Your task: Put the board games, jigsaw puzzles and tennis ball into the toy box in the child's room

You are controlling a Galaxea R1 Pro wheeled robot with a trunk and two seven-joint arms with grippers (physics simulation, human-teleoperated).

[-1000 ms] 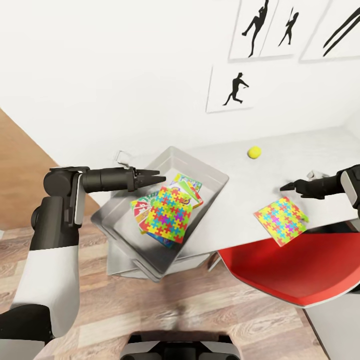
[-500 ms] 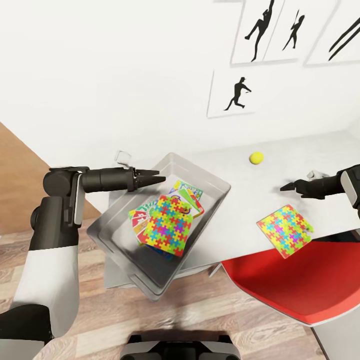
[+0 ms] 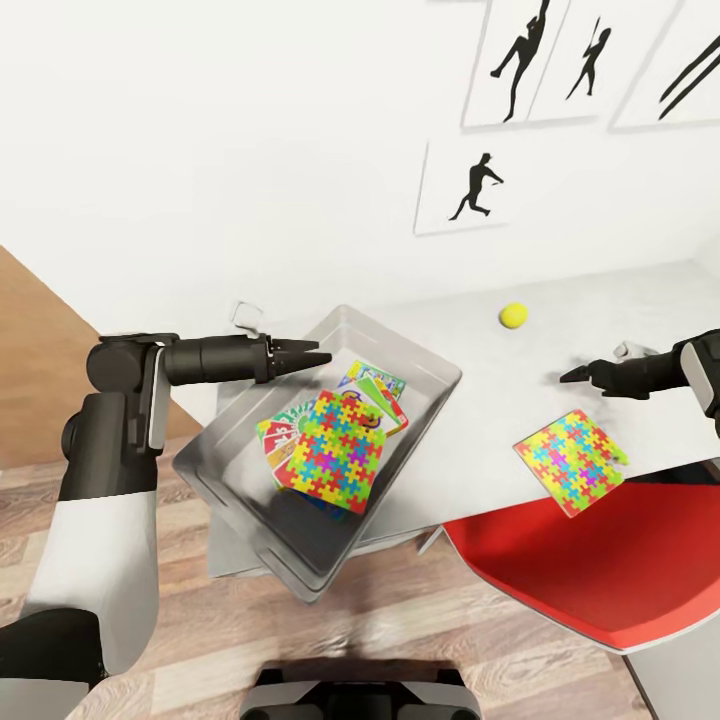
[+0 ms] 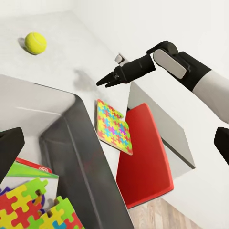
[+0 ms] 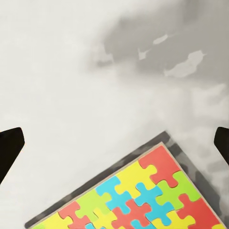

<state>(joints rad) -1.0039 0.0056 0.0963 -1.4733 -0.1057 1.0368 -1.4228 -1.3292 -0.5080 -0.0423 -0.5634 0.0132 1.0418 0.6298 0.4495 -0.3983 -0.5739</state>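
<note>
Your left gripper [image 3: 318, 357] hangs over the far left edge of the toy box [image 3: 240, 485]. Its fingers are spread wide in the left wrist view, with only their dark tips at the picture edges, and they hold nothing and touch nothing. Your right gripper [image 3: 572, 376] hangs above the table [image 3: 560, 335], just beyond the loose jigsaw puzzle [image 3: 571, 461]. Its two finger tips [image 5: 9, 148] also stand far apart at the edges of the right wrist view, empty, with the corner of that puzzle below them.

The toy box sits at an angle on the left end of the table and sticks out over the table's front edge. Inside it a second jigsaw puzzle [image 3: 335, 449] lies on top of the colourful board games [image 3: 375, 385]. The loose puzzle lies flat at the front edge of the table, beside the red chair [image 3: 590, 560]. The tennis ball [image 3: 513, 316] rests further back on the table, well apart from both grippers.
</note>
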